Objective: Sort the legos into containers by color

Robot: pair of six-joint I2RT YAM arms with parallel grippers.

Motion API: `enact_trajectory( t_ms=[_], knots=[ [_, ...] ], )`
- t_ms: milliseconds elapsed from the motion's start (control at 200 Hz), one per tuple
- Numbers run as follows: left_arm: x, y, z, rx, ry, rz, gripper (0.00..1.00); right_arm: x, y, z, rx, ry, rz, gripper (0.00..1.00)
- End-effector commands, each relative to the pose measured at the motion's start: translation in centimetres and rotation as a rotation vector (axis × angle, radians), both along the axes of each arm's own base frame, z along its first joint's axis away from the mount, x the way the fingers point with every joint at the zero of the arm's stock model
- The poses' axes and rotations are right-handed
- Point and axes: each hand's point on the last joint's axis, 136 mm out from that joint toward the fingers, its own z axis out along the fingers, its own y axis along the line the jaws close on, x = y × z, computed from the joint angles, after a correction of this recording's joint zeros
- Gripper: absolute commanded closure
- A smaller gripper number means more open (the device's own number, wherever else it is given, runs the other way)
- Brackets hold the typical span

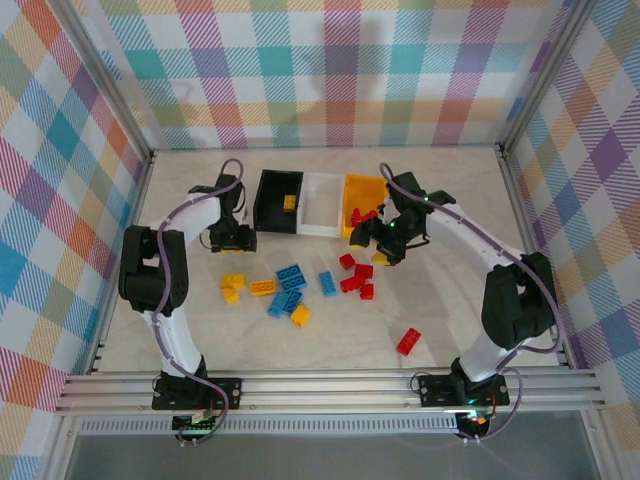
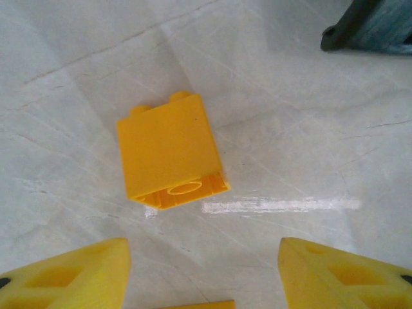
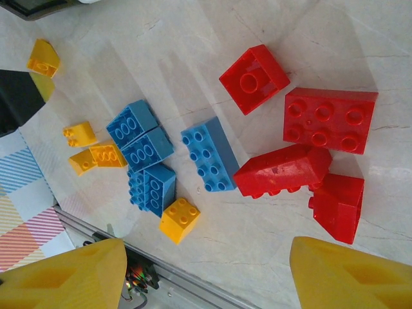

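Three open rectangular bins stand touching in a row at the far middle of the pale table (image 1: 330, 365): a black plastic bin (image 1: 262, 205) on the left, a white plastic bin (image 1: 320, 200) in the middle, and a yellow-orange plastic bin (image 1: 362, 190) on the right. I see one yellow brick (image 1: 289, 203) inside the black bin, and red pieces (image 1: 357, 216) at the near end of the yellow-orange one. My left gripper (image 1: 232, 239) hangs just left of the black bin. On its wrist camera the jaws are released, with the yellow fingers (image 2: 71, 277) spread wide over a small yellow studded plastic brick (image 2: 168, 151). That brick lies on its side on the table, untouched. My right gripper (image 1: 376, 250) sits at the near edge of the yellow-orange bin, jaws likewise released and empty, above a cluster of red studded bricks (image 3: 330, 120). Left of those lie blue studded bricks (image 3: 209, 158), and further left some loose yellow bricks (image 1: 232, 282). One lone red brick (image 1: 408, 341) lies well apart, toward the near right.
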Motion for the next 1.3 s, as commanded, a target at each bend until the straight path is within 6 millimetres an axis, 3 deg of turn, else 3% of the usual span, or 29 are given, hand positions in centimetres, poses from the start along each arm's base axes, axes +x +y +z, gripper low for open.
enact_trajectory(
  t_ms=[0, 225, 515, 600, 720, 850, 980, 1095, 1225, 1295],
  knots=[
    [1.1, 0.3, 0.9, 0.004, -0.016, 0.037, 0.35, 0.2, 0.9, 0.7, 0.029, 0.0, 0.016, 0.31],
    [2.8, 0.3, -0.4, 0.012, -0.008, 0.083, 0.35, 0.4, 0.8, 0.8, 0.016, 0.001, 0.033, 0.31],
    [2.8, 1.2, -2.0, 0.051, 0.032, 0.122, 0.37, 0.4, 0.8, 0.2, 0.004, 0.012, 0.05, 0.31],
    [2.9, 1.1, -2.2, 0.05, 0.034, 0.121, 0.42, 0.5, 0.9, 0.0, 0.006, 0.018, 0.05, 0.31],
    [3.2, 1.1, -2.4, 0.045, 0.032, 0.121, 0.58, 0.6, 0.9, 0.0, 0.007, 0.018, 0.049, 0.31],
    [3.5, 1.0, -2.1, 0.042, 0.023, 0.115, 0.66, 0.6, 0.9, 0.1, 0.008, 0.021, 0.053, 0.31],
    [3.1, 0.9, -1.2, 0.031, 0.012, 0.113, 0.68, 0.1, 0.7, 0.3, -0.002, 0.021, 0.072, 0.31],
    [2.3, 0.7, 0.7, 0.008, -0.014, 0.121, 0.69, -0.9, -1.5, -0.5, -0.132, 0.041, 0.077, 0.31],
    [1.9, 0.3, 4.2, -0.035, -0.081, 0.148, 0.69, -4.0, -6.7, -3.0, -0.419, 0.194, 0.041, 0.3],
    [2.3, -0.5, 6.4, -0.077, -0.129, 0.15, 0.69, -5.9, -8.3, -3.7, -0.489, 0.262, -0.002, 0.29]
  ],
)
